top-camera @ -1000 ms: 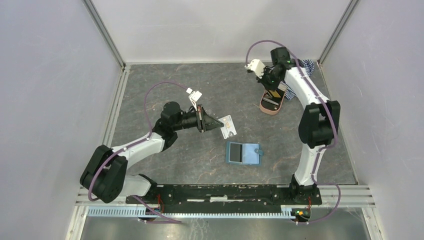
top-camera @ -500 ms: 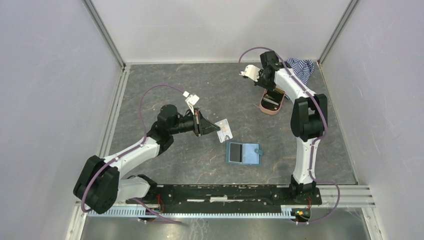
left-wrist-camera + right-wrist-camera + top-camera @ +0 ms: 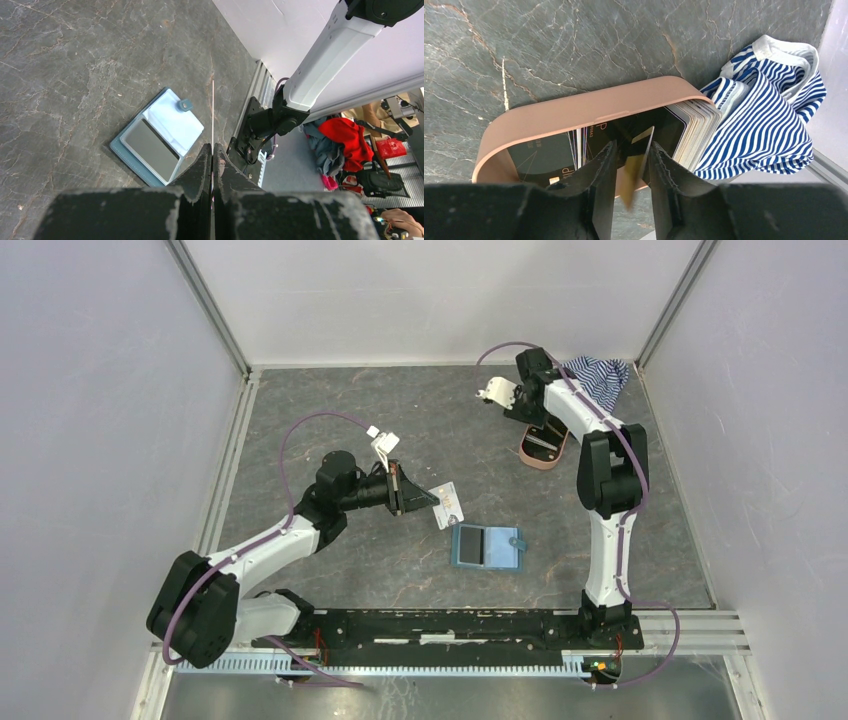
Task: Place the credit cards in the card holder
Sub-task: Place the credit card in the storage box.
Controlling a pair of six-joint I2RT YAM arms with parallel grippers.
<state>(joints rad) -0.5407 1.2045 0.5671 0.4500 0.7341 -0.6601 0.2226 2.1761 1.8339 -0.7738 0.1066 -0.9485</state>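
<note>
The teal card holder (image 3: 487, 546) lies open on the table, with a dark grey credit card (image 3: 149, 150) on its left half and the pale blue inside (image 3: 176, 122) bare. My left gripper (image 3: 430, 502) is shut on a white printed card (image 3: 449, 506), held just left of and above the holder. The left wrist view shows that card edge-on (image 3: 212, 112) between the jaws of the left gripper (image 3: 212, 146). My right gripper (image 3: 630, 145) stands open over the pink case (image 3: 574, 112). A blurred tan-gold card (image 3: 633, 172) hangs loose between its fingers.
The pink oval case (image 3: 543, 447) at the back right holds several more cards (image 3: 696, 132). A blue-white striped cloth (image 3: 598, 375) lies bunched in the back right corner beside it. Walls and rails enclose the table on the left, back and right.
My right gripper has opened from shut, and the tan-gold card has come loose between its fingers. That arm has come down over the case. The left arm has carried its card slightly nearer the holder.
</note>
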